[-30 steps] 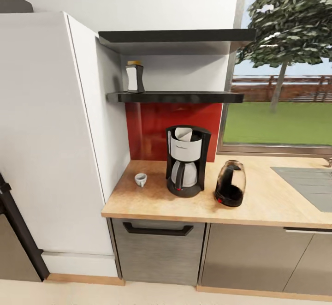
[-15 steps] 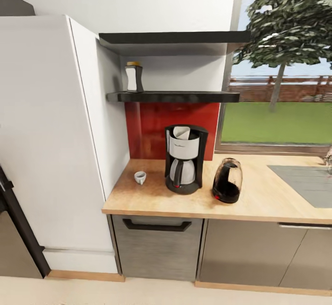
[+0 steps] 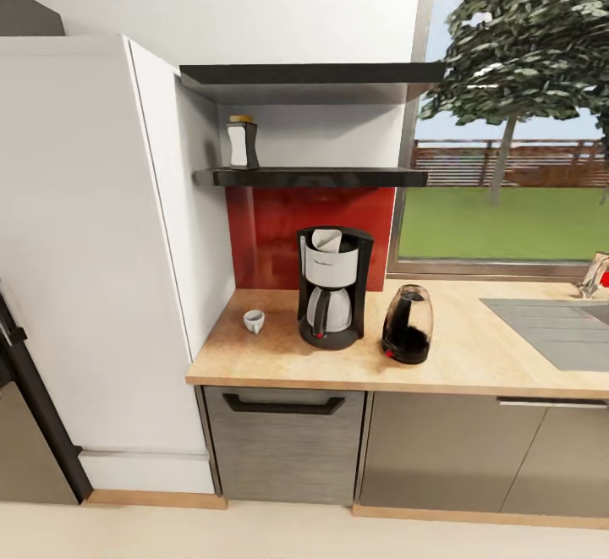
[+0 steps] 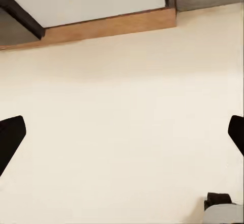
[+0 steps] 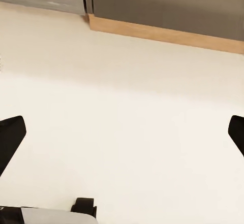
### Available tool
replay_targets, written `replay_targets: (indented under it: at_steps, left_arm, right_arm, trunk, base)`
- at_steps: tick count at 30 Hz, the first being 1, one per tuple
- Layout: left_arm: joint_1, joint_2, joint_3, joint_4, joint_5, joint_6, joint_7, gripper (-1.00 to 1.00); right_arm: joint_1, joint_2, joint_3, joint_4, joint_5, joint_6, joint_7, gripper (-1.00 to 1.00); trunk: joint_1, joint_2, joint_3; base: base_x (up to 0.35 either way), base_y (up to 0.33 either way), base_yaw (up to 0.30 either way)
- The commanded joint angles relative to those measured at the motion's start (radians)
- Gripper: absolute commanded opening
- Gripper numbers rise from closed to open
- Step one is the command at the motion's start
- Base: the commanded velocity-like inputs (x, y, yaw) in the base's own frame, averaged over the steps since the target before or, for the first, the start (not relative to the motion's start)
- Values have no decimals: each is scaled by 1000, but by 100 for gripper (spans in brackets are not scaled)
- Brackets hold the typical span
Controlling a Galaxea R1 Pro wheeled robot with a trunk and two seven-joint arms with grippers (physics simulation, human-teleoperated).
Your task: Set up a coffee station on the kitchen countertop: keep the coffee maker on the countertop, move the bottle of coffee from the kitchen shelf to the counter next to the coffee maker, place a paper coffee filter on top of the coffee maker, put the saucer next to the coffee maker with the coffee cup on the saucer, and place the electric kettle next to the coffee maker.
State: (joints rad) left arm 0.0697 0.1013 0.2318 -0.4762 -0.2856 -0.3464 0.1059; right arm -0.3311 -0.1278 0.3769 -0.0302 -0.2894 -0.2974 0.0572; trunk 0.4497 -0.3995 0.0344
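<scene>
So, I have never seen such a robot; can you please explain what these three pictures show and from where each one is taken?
The large picture comes from the robot's head camera. It looks at a kitchen countertop with a coffee maker, a paper filter in its top, an electric kettle on one side and a small coffee cup on the other. A coffee bottle stands on the shelf above. The two other pictures come from cameras on the wrists, pointing down at the floor. The dark shapes at their edges are fingertips of the open left gripper and right gripper. Both hold nothing.

Left end effector (image 4: 122, 132) agape, right end effector (image 5: 122, 132) agape
</scene>
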Motion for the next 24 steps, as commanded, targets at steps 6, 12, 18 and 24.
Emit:
replay_targets:
  at_steps: [6, 12, 18, 24]
  left_arm:
    - [-5, -50, 1, -120, -10, -109, 4, 100]
    - [-31, -87, -4, -259, -8, -140, 0, 100]
    - [-68, -120, -59, -402, -8, -139, -1, 100]
    - [-127, -148, -106, -572, -5, -129, 3, 100]
  right_arm:
    - [0, -1, 5, 2, -9, -3, 8, 100]
    - [0, 0, 6, 2, -8, -4, 7, 100]
    - [1, -1, 5, 3, -8, -4, 7, 100]
    - [3, -3, 5, 3, -8, -4, 6, 100]
  trunk:
    - [0, 0, 0]
    - [0, 0, 0]
    - [0, 0, 0]
    - [0, 0, 0]
  base:
    - [0, 0, 0]
    - [0, 0, 0]
    - [0, 0, 0]
    - [0, 0, 0]
